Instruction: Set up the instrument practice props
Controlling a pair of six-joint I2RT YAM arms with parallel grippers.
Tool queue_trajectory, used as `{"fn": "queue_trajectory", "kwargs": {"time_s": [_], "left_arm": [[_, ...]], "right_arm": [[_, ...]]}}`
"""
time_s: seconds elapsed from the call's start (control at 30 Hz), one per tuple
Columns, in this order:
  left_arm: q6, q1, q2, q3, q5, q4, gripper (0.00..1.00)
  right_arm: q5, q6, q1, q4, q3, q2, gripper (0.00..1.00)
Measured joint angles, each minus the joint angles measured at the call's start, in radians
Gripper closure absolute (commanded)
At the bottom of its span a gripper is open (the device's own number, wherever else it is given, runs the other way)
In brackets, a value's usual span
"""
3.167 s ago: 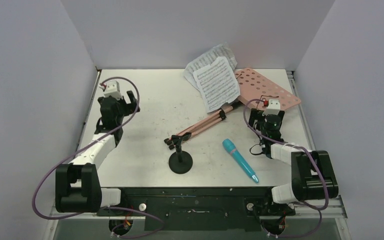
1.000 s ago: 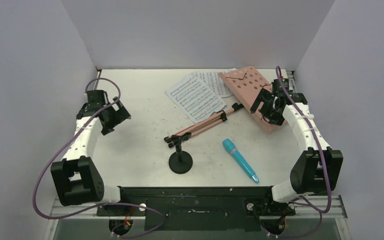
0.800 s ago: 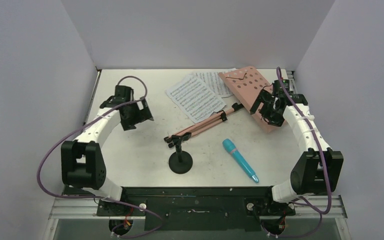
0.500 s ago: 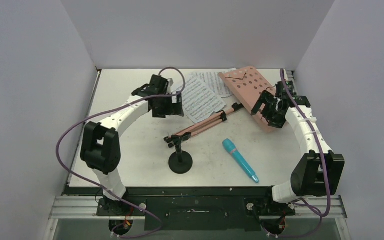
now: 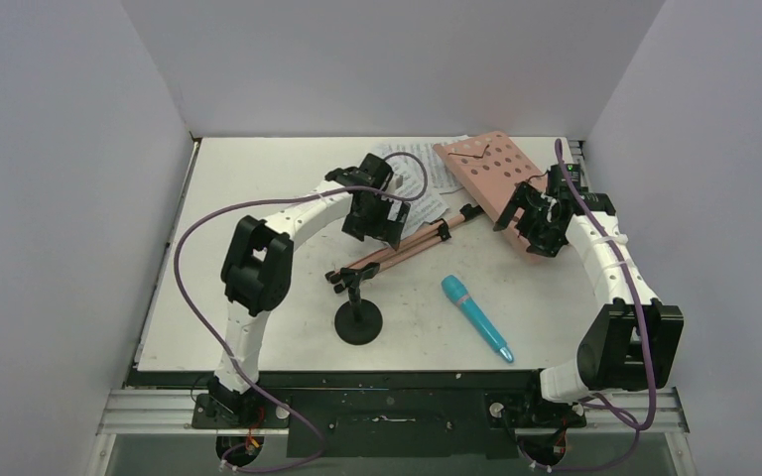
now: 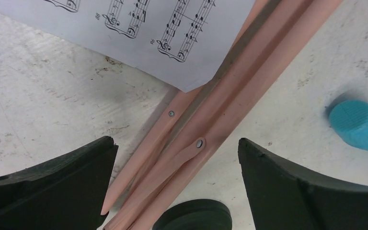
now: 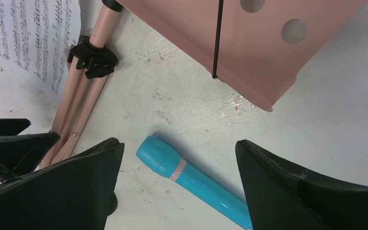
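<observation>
The pink music stand point(image 5: 484, 167) lies collapsed on the tabletop point(image 5: 258, 198). Its perforated desk sits at the far right, and its folded legs run from there toward the near left. The sheet-music pages point(image 5: 429, 177) lie flat just left of the desk, and in the left wrist view the corner of one page overlaps the legs. The left hand point(image 5: 379, 220) hovers over the middle of those legs with its fingers point(image 6: 48, 187) spread wide. The pink tubes run between the fingers without touching either one, and nothing is gripped. The right hand point(image 5: 534, 223) is also wide open and empty, poised by the near edge of the perforated desk. The short black mic stand point(image 5: 358, 319) stands upright on its round base toward the front centre, with its top just beside the leg tips. The teal microphone point(image 5: 474, 315) lies on its side to the right of the mic stand, apart from it, and shows between the right hand's fingers in that wrist view.
</observation>
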Motion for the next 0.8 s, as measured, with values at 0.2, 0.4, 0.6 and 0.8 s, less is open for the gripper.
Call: {"fn": "queue_trajectory", "kwargs": {"time_s": [0.2, 0.4, 0.6, 0.8], "left_arm": [[0.038, -0.048, 0.054, 0.008, -0.021, -0.032, 0.05], [0.045, -0.101, 0.071, 0.001, -0.070, -0.033, 0.16], [0.056, -0.101, 0.071, -0.037, -0.154, -0.035, 0.32], [0.087, -0.107, 0.064, -0.068, -0.195, -0.010, 0.48]], "right_arm": [[-0.010, 0.000, 0.000, 0.007, 0.000, 0.000, 0.10], [-0.022, 0.000, 0.000, 0.012, -0.002, 0.000, 0.10], [-0.024, 0.000, 0.000, 0.013, -0.002, 0.000, 0.10], [-0.032, 0.003, 0.000, 0.013, -0.002, 0.005, 0.10]]}}
